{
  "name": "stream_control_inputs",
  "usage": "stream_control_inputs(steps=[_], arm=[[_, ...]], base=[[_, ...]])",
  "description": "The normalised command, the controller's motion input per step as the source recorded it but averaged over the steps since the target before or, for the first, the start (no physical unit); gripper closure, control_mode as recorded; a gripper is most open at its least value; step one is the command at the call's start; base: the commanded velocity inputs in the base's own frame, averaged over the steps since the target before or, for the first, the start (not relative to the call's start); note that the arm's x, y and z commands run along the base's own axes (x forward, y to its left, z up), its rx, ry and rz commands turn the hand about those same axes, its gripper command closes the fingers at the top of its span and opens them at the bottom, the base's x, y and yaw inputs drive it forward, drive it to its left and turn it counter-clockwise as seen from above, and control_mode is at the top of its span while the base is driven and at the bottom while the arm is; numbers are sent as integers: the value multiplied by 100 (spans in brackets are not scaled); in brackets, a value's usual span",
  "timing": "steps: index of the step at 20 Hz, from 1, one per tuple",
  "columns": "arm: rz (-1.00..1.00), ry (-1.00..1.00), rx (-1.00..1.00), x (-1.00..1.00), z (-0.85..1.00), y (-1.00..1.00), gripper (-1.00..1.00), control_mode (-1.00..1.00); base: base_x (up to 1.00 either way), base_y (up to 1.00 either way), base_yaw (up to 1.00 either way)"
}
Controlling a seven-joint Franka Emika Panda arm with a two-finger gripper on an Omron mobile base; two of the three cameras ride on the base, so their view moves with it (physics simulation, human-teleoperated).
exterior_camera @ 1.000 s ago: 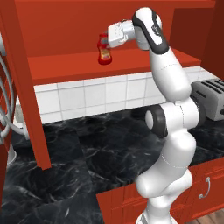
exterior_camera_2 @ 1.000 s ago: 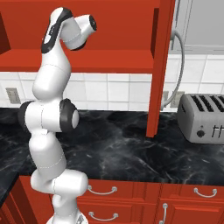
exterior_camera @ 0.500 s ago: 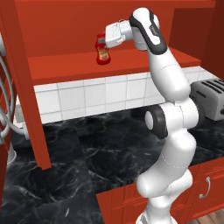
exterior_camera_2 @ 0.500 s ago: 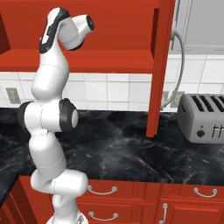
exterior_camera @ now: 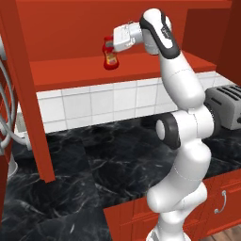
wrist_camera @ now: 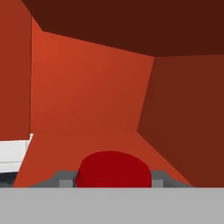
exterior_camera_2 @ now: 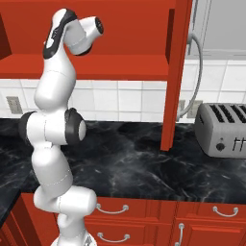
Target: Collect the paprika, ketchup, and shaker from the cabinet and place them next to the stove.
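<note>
Red ketchup (exterior_camera: 110, 57) pinched by gripper (exterior_camera: 109, 47), cap (wrist_camera: 114, 169) close in hand view

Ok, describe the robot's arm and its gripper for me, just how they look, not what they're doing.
The arm is a chain of glossy white rounded segments with dark grey-black bands and round caps at the joints. No loose cables or lettering can be made out. The gripper is a boxy white-grey hand block at the wrist; in the hand view its fingertips look small, grey and blocky.

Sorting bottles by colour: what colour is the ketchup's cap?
Red; the ketchup cap shows best in the hand view.
</note>
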Motion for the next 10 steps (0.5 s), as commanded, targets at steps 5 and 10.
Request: stream_control_inputs(steps=[5,10], arm=[[3,-14,11,-7,-24,0,100,-100],[6,-20,14,-24,-7,0,100,-100]], base=[[0,0,0],[0,0,0]])
